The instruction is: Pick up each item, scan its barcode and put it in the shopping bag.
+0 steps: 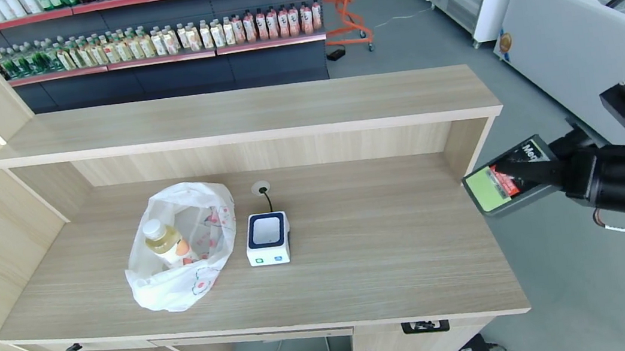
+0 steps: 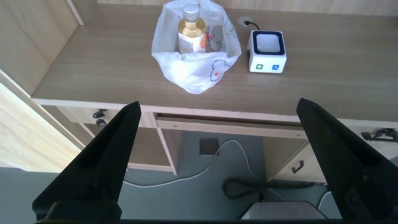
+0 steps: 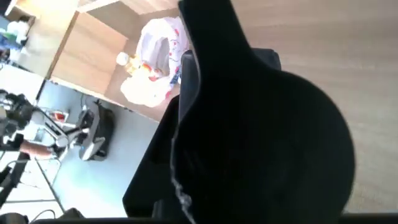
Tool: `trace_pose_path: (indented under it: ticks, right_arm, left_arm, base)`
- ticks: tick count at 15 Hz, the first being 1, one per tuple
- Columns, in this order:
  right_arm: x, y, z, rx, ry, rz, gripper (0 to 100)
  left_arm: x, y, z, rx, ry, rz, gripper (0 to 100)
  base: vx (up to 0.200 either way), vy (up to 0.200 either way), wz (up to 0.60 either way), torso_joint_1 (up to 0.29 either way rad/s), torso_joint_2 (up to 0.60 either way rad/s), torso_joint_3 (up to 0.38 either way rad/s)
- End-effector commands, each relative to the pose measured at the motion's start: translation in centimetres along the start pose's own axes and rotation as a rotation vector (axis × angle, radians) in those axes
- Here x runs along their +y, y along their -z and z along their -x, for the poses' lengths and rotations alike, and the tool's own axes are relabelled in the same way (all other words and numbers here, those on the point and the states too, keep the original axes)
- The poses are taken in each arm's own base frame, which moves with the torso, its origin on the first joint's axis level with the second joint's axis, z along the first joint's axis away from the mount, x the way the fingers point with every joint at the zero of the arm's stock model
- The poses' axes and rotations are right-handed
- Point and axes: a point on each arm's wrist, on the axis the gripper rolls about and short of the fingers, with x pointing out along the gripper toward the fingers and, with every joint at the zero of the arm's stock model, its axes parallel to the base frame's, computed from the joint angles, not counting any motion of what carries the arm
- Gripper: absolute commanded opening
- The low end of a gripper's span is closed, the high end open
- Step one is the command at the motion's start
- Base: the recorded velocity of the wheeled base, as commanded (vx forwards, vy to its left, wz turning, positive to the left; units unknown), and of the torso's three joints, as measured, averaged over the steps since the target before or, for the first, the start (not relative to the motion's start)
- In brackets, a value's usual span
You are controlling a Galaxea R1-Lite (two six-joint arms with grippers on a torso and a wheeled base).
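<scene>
bottle (image 1: 165,241): lower half hidden inside bag (image 1: 179,289). box (image 1: 487,192): rear end covered by right gripper (image 1: 521,175) jaws. right wrist view: dark blurred mass (image 3: 249,124), can't tell box from jaws; hides most of worktop (image 3: 311,37).

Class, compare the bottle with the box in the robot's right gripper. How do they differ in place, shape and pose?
The bottle sits inside the shopping bag on the counter; the box hangs in the right gripper beyond the counter's right end. The bottle is round with yellowish contents; the box is flat, green, red and black. The bottle stands nearly upright; the box is tilted. Both are shop goods.
</scene>
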Motion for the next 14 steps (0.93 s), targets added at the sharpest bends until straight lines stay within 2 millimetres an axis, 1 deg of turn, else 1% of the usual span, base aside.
trace_pose_path:
  ticks: [1,2,5,9,11,14]
  right_arm:
    - [0.4,-1.0,0.8,-0.042,0.038,-0.101,0]
    - [0.7,-0.9,0.7,-0.043,0.038,-0.126,0]
    - [0.8,-0.8,0.8,-0.051,0.054,-0.124,0]
    - [1.4,-0.5,2.1,-0.028,0.076,-0.141,0]
    - [1.3,0.1,2.3,-0.011,0.085,-0.151,0]
    - [1.0,0.3,2.0,-0.001,0.092,-0.155,0]
  left_arm:
    - [0.0,0.0,0.0,-0.001,0.000,-0.001,100]
    - [0.0,0.0,0.0,-0.001,0.000,0.000,100]
    - [0.0,0.0,0.0,-0.001,0.000,0.000,100]
    - [0.0,0.0,0.0,-0.001,0.000,-0.003,100]
    - [0.0,0.0,0.0,-0.001,0.000,-0.001,100]
    - [0.0,0.0,0.0,-0.001,0.000,-0.001,100]
  base:
    - [0.000,0.000,0.00,0.000,0.00,0.000]
    - [0.000,0.000,0.00,0.000,0.00,0.000]
    - [0.000,0.000,0.00,0.000,0.00,0.000]
    - [0.000,0.000,0.00,0.000,0.00,0.000]
    - [0.000,0.200,0.00,0.000,0.00,0.005]
    - [0.000,0.200,0.00,-0.001,0.00,0.004]
